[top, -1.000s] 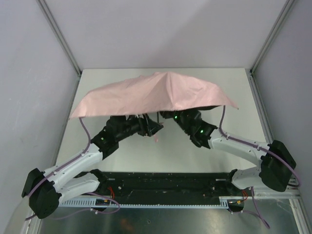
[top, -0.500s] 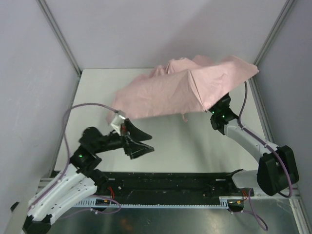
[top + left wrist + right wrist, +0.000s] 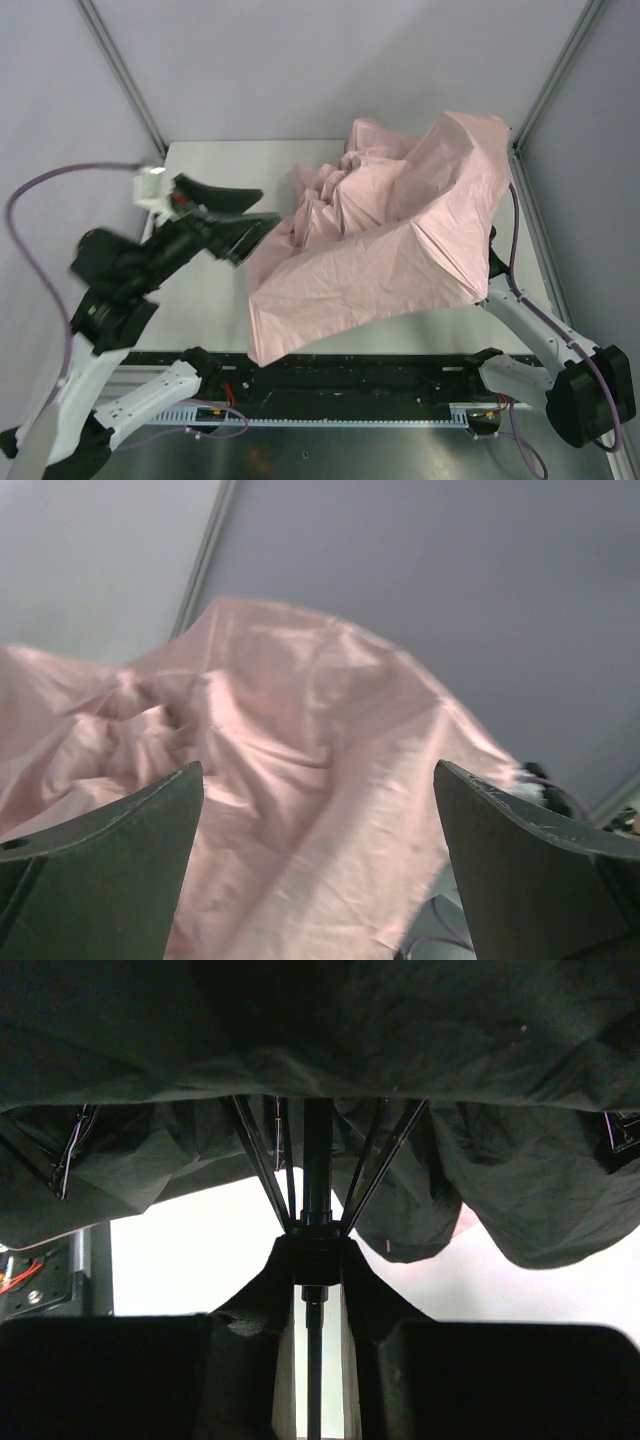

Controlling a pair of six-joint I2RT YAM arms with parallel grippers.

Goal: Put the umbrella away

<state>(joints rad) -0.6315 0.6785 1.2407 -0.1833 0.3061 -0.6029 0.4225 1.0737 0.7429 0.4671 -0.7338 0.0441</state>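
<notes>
The umbrella is a crumpled pale pink canopy over the middle and right of the table, its near edge hanging down to the front. My left gripper hangs raised just left of the fabric, open and holding nothing. In the left wrist view, the left gripper frames the pink umbrella between wide-apart fingers. The canopy hides my right gripper in the top view. In the right wrist view, the right gripper is shut on the umbrella's dark shaft at the hub where the ribs meet, under the shadowed canopy.
The white table shows bare at the left. Grey enclosure walls and metal posts stand close on three sides. A black rail runs along the near edge. My right arm reaches up under the canopy at the right.
The spread canopy has collapsed and swung to the right and toward the front. My left gripper has opened wide, let go and risen to the left. The right arm has moved right with the shaft.
</notes>
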